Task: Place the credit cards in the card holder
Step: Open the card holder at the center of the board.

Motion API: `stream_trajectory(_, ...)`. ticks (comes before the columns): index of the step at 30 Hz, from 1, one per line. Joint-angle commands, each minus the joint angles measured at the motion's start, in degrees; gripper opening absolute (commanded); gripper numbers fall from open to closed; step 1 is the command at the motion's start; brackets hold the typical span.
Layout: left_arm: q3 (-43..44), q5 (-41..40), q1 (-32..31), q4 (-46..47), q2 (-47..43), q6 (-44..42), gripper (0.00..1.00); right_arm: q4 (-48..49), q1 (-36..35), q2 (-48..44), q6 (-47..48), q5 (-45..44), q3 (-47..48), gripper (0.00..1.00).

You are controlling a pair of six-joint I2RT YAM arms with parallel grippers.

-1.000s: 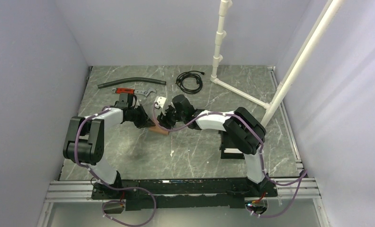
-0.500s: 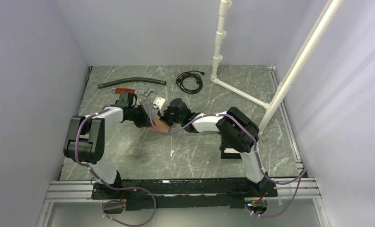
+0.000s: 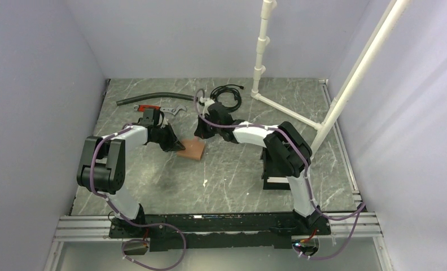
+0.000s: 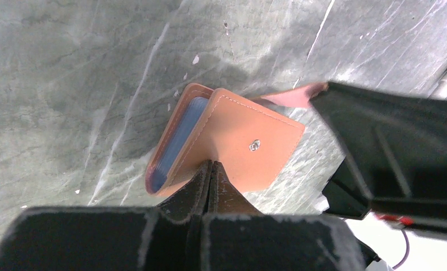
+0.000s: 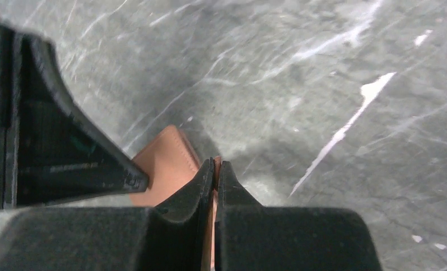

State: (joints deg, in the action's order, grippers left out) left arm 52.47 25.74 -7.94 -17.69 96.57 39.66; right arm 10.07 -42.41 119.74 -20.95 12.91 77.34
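One wallet (image 4: 238, 130) pinched by left claw (image 4: 211, 169), right claw (image 5: 215, 169).

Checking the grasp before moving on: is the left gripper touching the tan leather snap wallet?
Touching. The left wrist view shows the left gripper shut, pinching the near edge of the tan leather snap wallet.

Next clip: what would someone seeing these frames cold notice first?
The tan wallet mid-table, pinched from both sides: the left gripper has its jaws shut on one edge, the right gripper on its flap. In the left wrist view bluish card edges show inside the wallet's open side. Far back lie a coiled black cable and a black hose.
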Motion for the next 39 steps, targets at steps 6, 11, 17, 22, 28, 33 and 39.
stream_trajectory(6,0.63,-4.17,0.03,-3.25,0.28,-5.93,0.19,-2.41,7.04,-2.85,-14.87,7.74,-2.51,0.00)
stream_trajectory(11,-0.76,-2.61,0.03,-2.29,-7.28,-5.29,0.44,3.43,6.67,-8.26,-17.72,12.86,-5.48,0.00)
stream_trajectory(17,-4.63,-2.22,0.12,-5.60,-18.80,-4.40,0.74,-0.28,4.40,-12.73,-18.31,12.61,-3.61,0.00)
stream_trajectory(22,-9.89,1.90,0.30,-1.73,-23.07,-0.83,0.87,-1.82,1.74,-12.63,-18.64,10.68,-2.90,0.00)
stream_trajectory(28,-11.86,3.21,0.30,2.26,-22.14,2.41,0.86,-2.35,1.46,-11.99,-19.53,8.63,-3.81,0.00)
stream_trajectory(33,-12.74,2.48,0.21,2.96,-21.37,3.12,0.83,-3.48,2.25,-12.11,-19.69,5.19,-4.26,0.00)
stream_trajectory(39,-14.60,3.61,0.12,4.64,-21.20,4.41,0.77,-6.41,5.48,-7.88,-17.10,-0.78,-2.14,0.00)
